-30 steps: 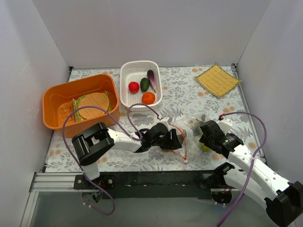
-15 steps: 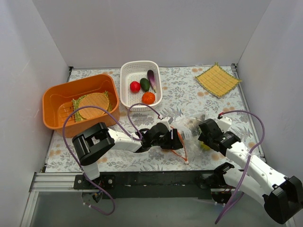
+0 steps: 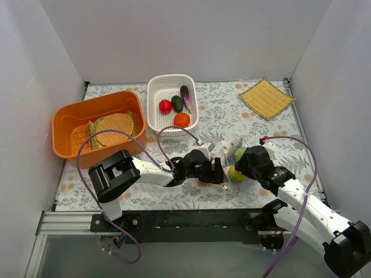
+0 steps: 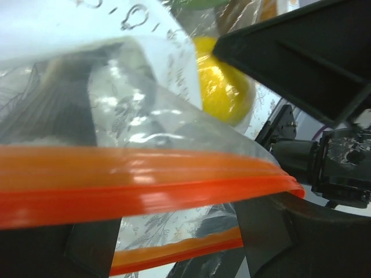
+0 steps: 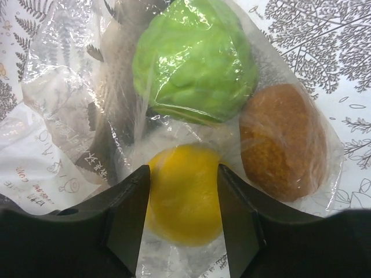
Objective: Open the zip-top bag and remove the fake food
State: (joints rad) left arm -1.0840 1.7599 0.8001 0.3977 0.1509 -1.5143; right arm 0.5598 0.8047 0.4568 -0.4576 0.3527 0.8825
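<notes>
The clear zip-top bag (image 3: pixel 227 147) lies bunched between my two grippers at the table's front middle. In the right wrist view the bag (image 5: pixel 69 87) holds a light green piece (image 5: pixel 194 61), a brown piece (image 5: pixel 284 142) and a yellow piece (image 5: pixel 185 202). My right gripper (image 5: pixel 184 171) (image 3: pixel 239 167) is closing on the yellow piece (image 3: pixel 235 172) through the plastic. My left gripper (image 3: pixel 219 172) (image 4: pixel 177 231) is at the bag's mouth with its fingers apart. One orange-red zipper strip (image 4: pixel 145 185) crosses above the fingers and another (image 4: pixel 174 255) below.
A white basket (image 3: pixel 172 79) at the back holds red (image 3: pixel 165 106), dark green (image 3: pixel 177 103), purple (image 3: pixel 185 94) and orange (image 3: pixel 182 120) toy foods. An orange bin (image 3: pixel 64 124) at the left holds a round woven mat (image 3: pixel 113 127). A square yellow mat (image 3: pixel 266 97) lies at the back right.
My right gripper has moved left toward the left gripper, bunching the bag. The yellow and light green pieces now show between the grippers. The zipper strip has drawn in closer to the left gripper.
</notes>
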